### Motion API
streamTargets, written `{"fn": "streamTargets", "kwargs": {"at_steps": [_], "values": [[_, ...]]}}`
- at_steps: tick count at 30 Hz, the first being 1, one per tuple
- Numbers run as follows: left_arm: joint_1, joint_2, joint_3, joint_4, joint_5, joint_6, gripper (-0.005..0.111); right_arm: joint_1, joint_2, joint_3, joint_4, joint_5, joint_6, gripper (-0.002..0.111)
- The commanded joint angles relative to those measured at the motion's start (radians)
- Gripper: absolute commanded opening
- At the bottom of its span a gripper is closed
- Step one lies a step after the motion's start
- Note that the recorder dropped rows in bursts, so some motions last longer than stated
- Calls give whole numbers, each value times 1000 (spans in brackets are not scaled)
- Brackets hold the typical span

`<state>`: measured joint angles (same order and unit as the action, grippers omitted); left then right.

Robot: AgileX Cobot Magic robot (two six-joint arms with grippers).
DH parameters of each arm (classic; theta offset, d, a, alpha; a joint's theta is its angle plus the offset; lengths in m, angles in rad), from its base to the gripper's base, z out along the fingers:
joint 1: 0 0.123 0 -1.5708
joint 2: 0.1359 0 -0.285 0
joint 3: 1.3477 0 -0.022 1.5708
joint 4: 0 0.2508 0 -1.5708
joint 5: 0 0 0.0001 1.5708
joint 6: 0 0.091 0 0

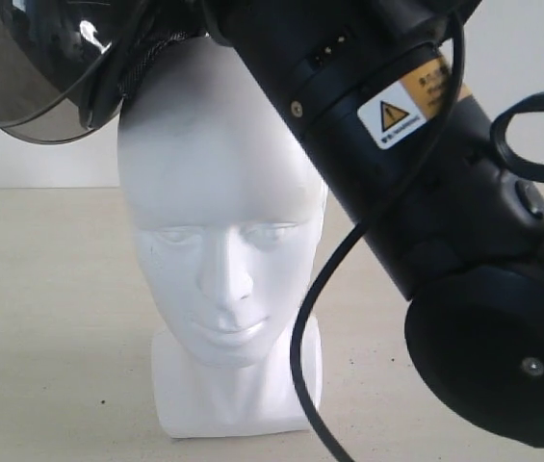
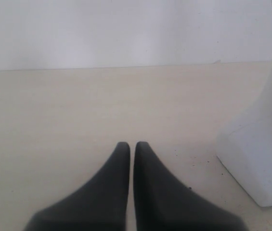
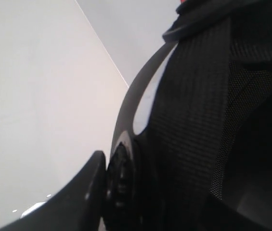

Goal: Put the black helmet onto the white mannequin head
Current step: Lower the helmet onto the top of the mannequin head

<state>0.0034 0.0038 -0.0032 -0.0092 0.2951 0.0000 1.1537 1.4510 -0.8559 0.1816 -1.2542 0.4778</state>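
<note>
The white mannequin head [image 1: 216, 192] stands upright on its block base, facing the camera. The black helmet [image 1: 36, 72] hangs tilted over the crown's left side, smoky visor outward, and its padded rim is at the top of the head. My right arm [image 1: 397, 154] reaches across from the right, and its gripper is hidden in the exterior view. In the right wrist view, one finger [image 3: 85, 192] presses on the helmet's visor pivot [image 3: 121, 178] beside the black strap [image 3: 193, 106]; the other finger is hidden. My left gripper [image 2: 132, 144] is shut and empty, well above the table, off to the side of the mannequin.
A black cable [image 1: 310, 318] loops down from the right arm in front of the mannequin's neck. The right arm's round joint housing [image 1: 493, 356] fills the lower right. The beige table [image 1: 50, 318] meets a white wall behind.
</note>
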Motion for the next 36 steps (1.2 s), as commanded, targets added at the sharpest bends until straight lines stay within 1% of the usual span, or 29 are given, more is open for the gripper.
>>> {"fn": "streamTargets", "kwargs": {"at_steps": [1, 24, 36], "values": [[-2, -4, 3, -9, 2, 9, 5, -7, 15, 6, 58, 33, -39, 0], [-2, -4, 3, -9, 2, 9, 5, -7, 16, 6, 58, 33, -58, 0], [-2, -4, 3, -9, 2, 9, 5, -7, 9, 7, 93, 33, -73, 0]]}}
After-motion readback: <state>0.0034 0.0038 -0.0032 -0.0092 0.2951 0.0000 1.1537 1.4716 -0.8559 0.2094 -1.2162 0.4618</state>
